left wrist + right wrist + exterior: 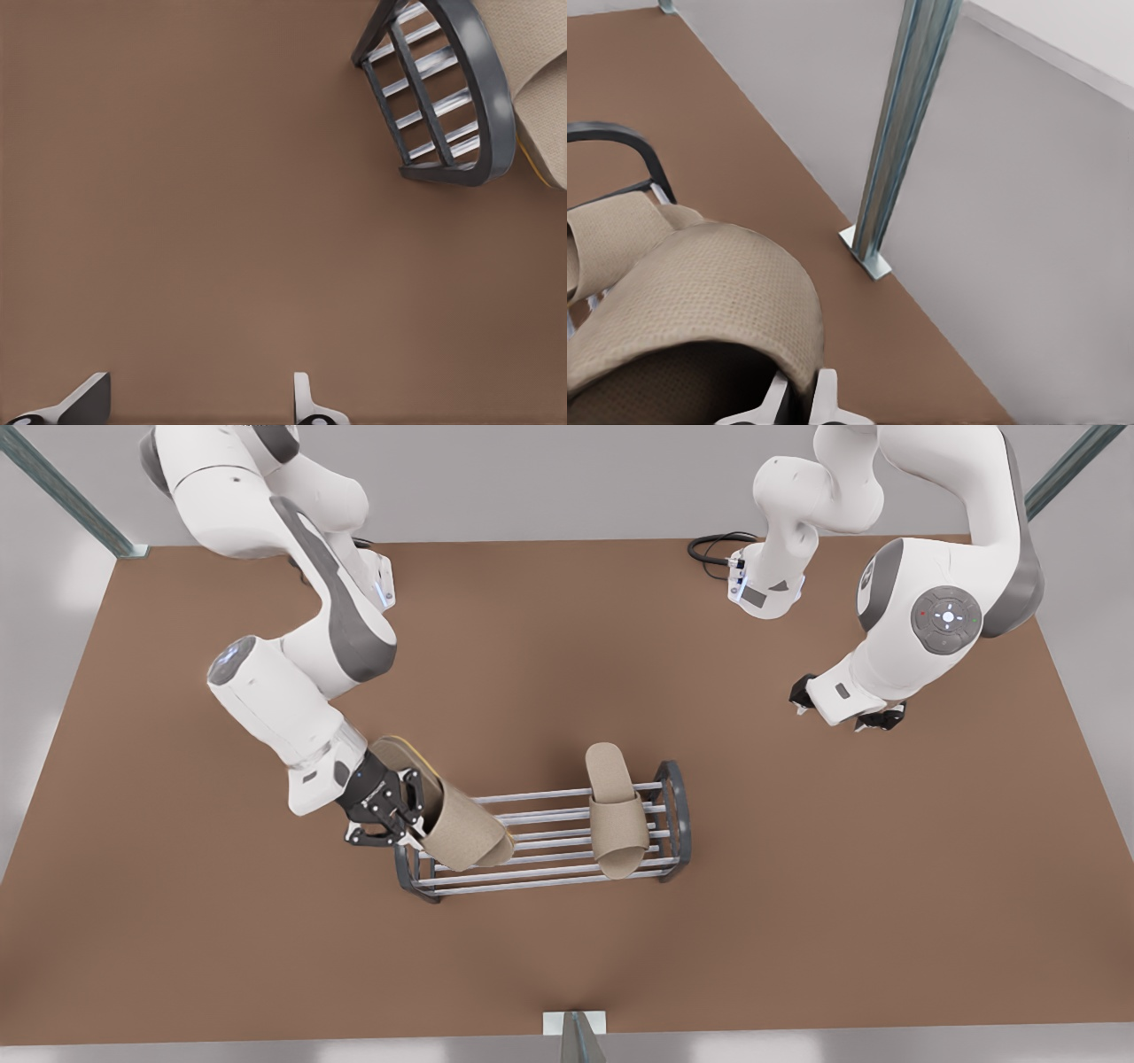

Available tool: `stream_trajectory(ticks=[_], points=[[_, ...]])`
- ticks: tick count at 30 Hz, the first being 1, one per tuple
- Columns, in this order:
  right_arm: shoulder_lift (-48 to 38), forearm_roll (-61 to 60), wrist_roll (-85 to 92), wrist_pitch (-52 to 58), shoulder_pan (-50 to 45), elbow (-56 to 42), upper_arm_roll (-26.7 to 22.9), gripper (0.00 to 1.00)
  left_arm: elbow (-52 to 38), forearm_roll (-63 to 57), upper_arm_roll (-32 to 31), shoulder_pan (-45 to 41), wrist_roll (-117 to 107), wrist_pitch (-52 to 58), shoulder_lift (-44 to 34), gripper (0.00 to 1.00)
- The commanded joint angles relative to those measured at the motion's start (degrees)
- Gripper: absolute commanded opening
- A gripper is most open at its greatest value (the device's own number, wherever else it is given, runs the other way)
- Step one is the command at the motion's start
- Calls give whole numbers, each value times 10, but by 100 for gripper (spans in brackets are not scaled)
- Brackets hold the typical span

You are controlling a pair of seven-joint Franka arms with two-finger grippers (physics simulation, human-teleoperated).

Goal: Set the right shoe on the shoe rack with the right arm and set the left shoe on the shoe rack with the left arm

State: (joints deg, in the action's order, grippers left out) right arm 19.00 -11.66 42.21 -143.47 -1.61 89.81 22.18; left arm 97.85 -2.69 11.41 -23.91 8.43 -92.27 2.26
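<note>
Beige right shoe (456,828) hangs tilted over the shoe rack's (673,815) end, pinched by the right claw (390,810), while the left shoe (616,815) lies on the rods and the left claw (850,713) hovers spread above the counter (886,886).

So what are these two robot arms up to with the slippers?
They are putting a pair of beige slippers on a low shoe rack. The left shoe already lies across the rods near the front view's right end. The right tool is shut on the right shoe, holding it tilted over the rack's other end. The left tool is open, holds nothing and hangs above the table, away from the rack.
</note>
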Motion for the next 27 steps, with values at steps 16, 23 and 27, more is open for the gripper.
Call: stream_trajectory(ticks=[16,23,27], points=[[59,57,-676,-22,-452,-51,-430,21,0,1,1,3,-2,-2,9,100],[54,221,-757,-37,-473,38,-427,21,0,0,1,3,-1,-4,20,100],[56,244,-778,-41,-477,40,-427,21,0,1,1,4,-2,-4,20,100]])
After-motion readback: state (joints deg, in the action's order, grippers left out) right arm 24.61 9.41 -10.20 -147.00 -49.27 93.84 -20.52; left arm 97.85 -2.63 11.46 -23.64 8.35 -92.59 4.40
